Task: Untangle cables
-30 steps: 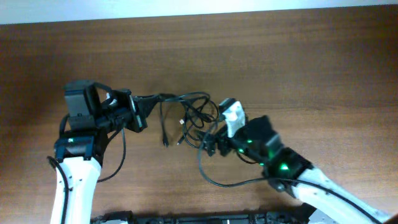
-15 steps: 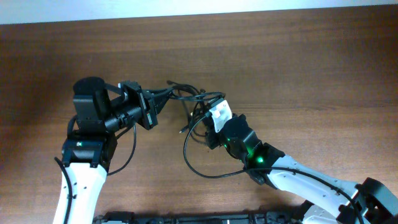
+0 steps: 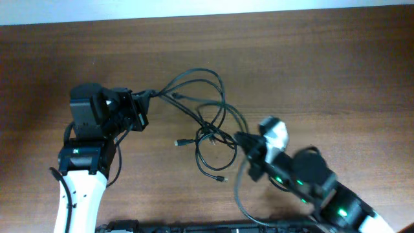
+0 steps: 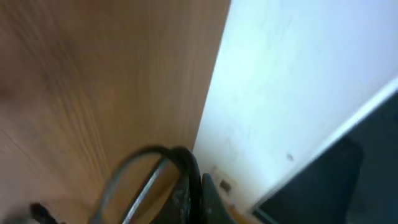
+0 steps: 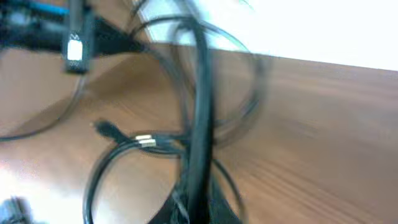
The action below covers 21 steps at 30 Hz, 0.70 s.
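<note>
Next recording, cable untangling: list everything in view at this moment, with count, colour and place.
table: one, brown wood, fills the overhead view
wall strip: one, white, along the table's far edge
cables: count unclear in the tangle, black, looped at mid-table between the two grippers
plug ends: at least two loose, dark, hanging in the air at the tangle's near side
left gripper: one, black, shut on cables at the tangle's left end
right gripper: one, black, shut on cables at the tangle's right side
left arm: one, white and black, near-left
right arm: one, black with green lights, near-right
</note>
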Available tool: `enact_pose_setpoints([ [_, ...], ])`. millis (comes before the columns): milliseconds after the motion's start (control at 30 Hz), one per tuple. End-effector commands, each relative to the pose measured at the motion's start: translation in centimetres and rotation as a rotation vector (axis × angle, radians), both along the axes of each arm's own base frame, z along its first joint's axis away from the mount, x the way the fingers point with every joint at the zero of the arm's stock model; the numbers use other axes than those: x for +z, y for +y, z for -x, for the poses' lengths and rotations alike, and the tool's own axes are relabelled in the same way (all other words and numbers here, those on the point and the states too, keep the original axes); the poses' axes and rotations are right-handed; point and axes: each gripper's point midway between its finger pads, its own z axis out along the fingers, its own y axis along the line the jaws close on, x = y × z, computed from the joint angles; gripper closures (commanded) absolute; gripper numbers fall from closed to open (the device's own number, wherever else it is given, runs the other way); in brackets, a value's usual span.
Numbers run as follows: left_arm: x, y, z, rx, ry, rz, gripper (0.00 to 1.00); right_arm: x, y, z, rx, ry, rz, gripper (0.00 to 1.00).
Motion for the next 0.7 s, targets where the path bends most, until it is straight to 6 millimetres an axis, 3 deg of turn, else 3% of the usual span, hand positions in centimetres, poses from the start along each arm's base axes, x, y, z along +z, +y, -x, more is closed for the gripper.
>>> enact_pose_setpoints([
  [0,0.6,5.4,-0.9,0.194,-0.031,-0.134,1.0,1.3,-7.8,-1.5,-0.391,-0.037,-0.028,0.96],
  [67,0.7,6.5,-0.9,0.221,-0.03,-0.133,1.0,1.2,-11.0,-1.7,-0.554,-0.028,-0.053,0.96],
  [167,0.8,7.0,-0.8,0.222,-0.03,-0.112,1.0,0.5,-12.2,-1.8,-0.619,0.006,-0.07,0.96],
  [233,1.0,6.3,-0.8,0.18,-0.038,-0.087,1.0,-0.1,-12.0,-2.0,-0.627,0.037,-0.073,0.95],
  [300,1.5,5.4,-0.9,0.109,-0.079,-0.1,1.0,-1.2,-11.3,-2.4,-0.606,0.07,-0.037,0.85],
  [467,3.4,3.7,-1.3,-0.04,-0.205,-0.146,1.0,-4.1,-8.7,-2.9,-0.509,0.171,0.038,0.71],
  [600,6.6,2.2,-2.0,-0.159,-0.39,-0.19,1.0,-6.5,-6.4,-3.4,-0.428,0.255,0.087,0.53],
  [667,8.3,1.1,-1.9,-0.222,-0.477,-0.182,1.0,-7.1,-3.8,-3.4,-0.315,0.296,0.059,0.43],
])
